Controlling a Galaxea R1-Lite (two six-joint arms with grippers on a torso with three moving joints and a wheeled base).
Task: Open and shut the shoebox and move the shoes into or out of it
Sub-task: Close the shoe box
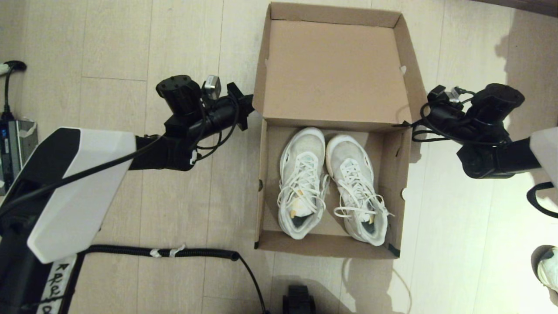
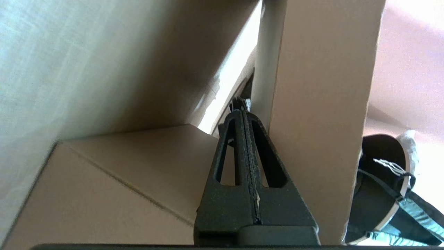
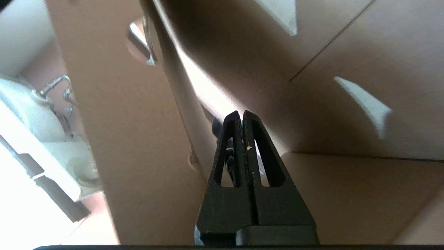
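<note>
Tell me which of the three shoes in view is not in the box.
The lone shoe on the floor at the robot's far right. The pair lies side by side in the open shoebox.

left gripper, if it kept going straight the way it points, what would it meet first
Probably the shoebox: the left gripper, fingers shut, points at the corner where the raised lid's side flap meets the box wall. Depth is unclear; it may already touch.

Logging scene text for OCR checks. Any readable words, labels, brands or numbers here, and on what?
Handwritten strip on the left arm: black marker letters, cut off at the frame edge, not legible.
shoebox: no print visible on the open lid or walls.
shoes: no readable brand.
Wrist views: no text.
</note>
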